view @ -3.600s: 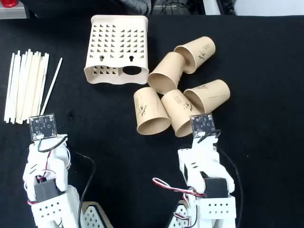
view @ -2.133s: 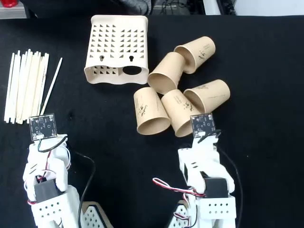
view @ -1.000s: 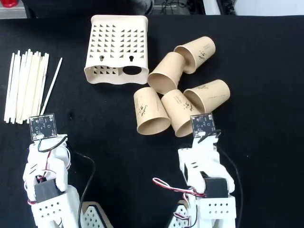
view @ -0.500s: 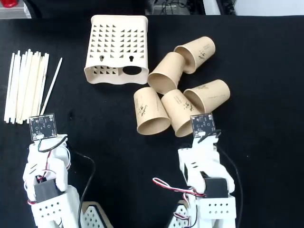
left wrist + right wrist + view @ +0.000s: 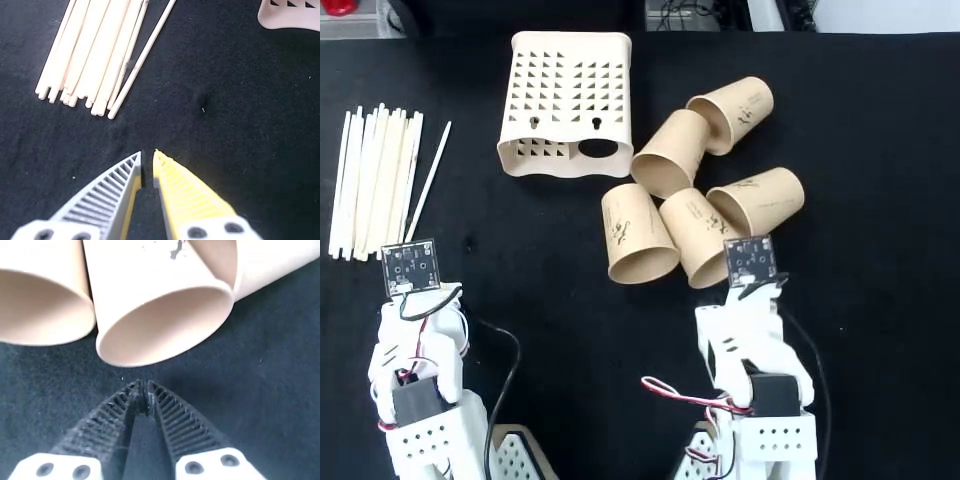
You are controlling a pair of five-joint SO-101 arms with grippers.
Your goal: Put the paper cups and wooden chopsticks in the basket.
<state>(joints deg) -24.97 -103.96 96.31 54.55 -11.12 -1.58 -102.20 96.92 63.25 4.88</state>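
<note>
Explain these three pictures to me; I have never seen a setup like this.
Two robot arms sit side by side at a black table. The high view looks down on everything; the other two come from cameras on each wrist. The left tool is slightly open and empty near a bundle of wooden chopsticks. The right tool is shut and empty, facing five paper cups lying on their sides. A perforated basket lies between the two groups.

The left arm [image 5: 420,390] and right arm [image 5: 760,385] are white plastic with black servo blocks, each carrying a square black circuit board [image 5: 410,268]. Red-and-white wires [image 5: 680,393] loop beside the right arm's base. The left claw [image 5: 146,160] pairs grey and yellow ribbed fingers; the right claw [image 5: 143,390] has black ones.
</note>
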